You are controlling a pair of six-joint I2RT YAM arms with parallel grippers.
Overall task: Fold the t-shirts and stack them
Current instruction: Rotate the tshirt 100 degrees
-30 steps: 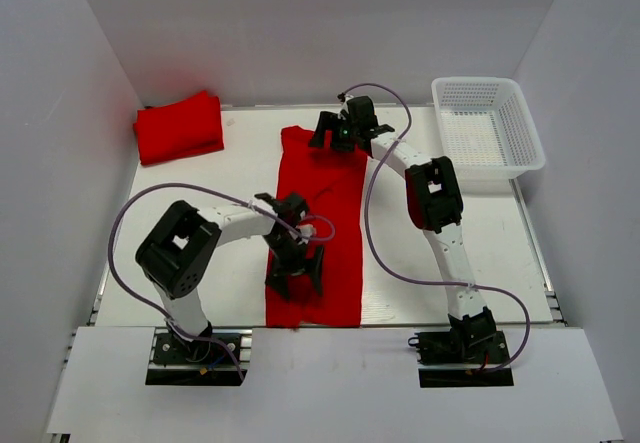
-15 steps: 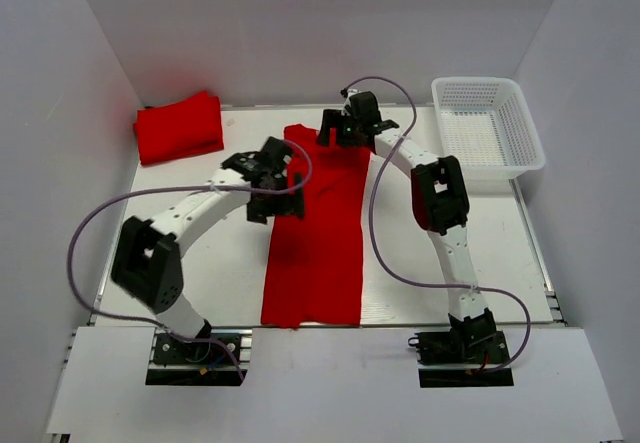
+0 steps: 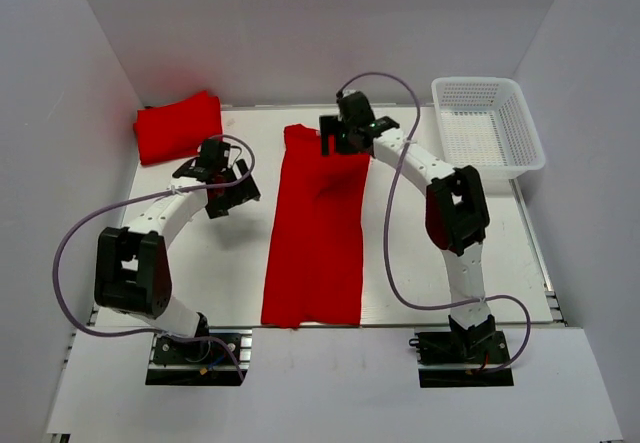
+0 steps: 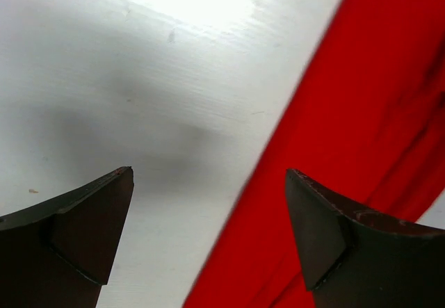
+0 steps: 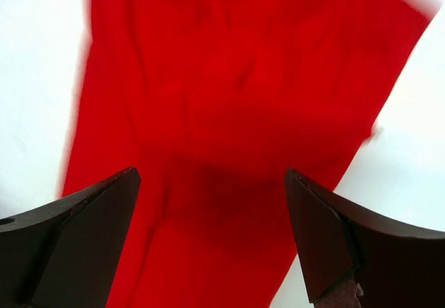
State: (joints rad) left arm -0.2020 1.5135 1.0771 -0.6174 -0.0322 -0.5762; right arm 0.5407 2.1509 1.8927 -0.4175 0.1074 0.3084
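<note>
Red cloth t-shirt [image 3: 315,233], a long strip flat on the white table [image 3: 220,273], seems ready for crosswise folding, so left claw [image 3: 225,198] and right claw [image 3: 332,145] stand wide, empty.

In the left wrist view, the spread t-shirt [image 4: 361,148] is cut off by the right and bottom edges; only a diagonal band shows. Both fingers [image 4: 76,231] of the left gripper [image 4: 208,171] run off the bottom edge. In the right wrist view, the same t-shirt is blurred, with soft outlines, and is cut off at top and bottom. In the top view, the right gripper [image 3: 340,135] covers that t-shirt's far right corner. The layer count of the folded t-shirt [image 3: 178,128], at the far left corner of the worktop [image 3: 220,263], is too small to tell.
</note>
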